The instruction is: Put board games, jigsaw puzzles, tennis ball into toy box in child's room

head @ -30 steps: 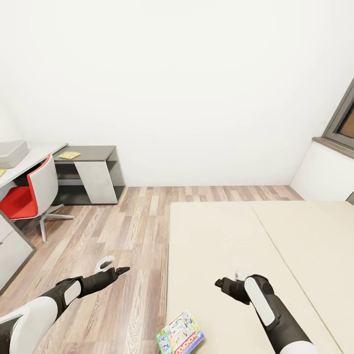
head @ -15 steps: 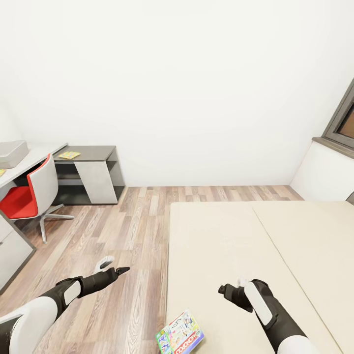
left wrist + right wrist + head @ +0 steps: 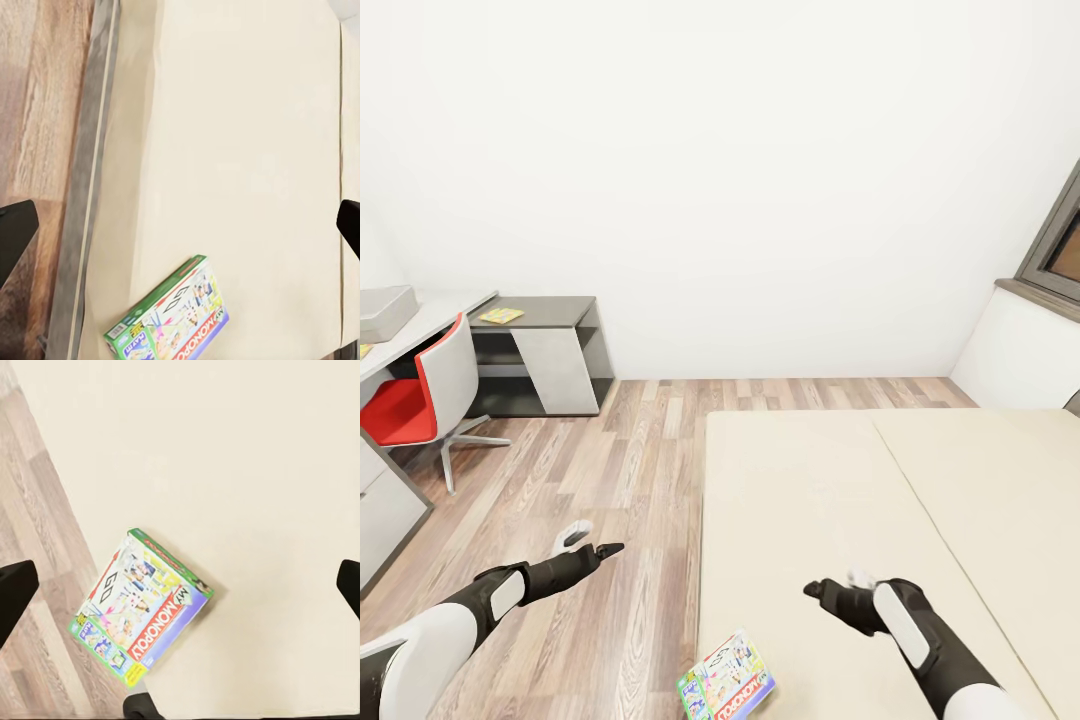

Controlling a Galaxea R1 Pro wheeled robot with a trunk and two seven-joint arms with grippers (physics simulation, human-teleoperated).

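Observation:
One board game (image 3: 726,680), a flat green and blue box with a red band, lies on the beige bed (image 3: 830,480) near its left edge; it also shows as the board game (image 3: 169,319) and the board game (image 3: 142,607) in the wrist views. My left gripper (image 3: 595,538) hangs open over the wood floor, left of the bed. My right gripper (image 3: 830,582) is open above the mattress, right of and beyond the game, holding nothing. The grey toy box (image 3: 382,310) rests on the white table (image 3: 430,320) at far left. A jigsaw puzzle (image 3: 500,316) lies on the dark side desk.
A red and white swivel chair (image 3: 420,400) stands in front of the table. Wood floor (image 3: 600,460) separates table and bed. A grey-framed window (image 3: 1060,245) and grey-brown sill are at the right. The bed's grey frame edge (image 3: 82,195) runs along the floor.
My right arm has drawn slightly back and to the right over the mattress. The left arm and the board game have not moved.

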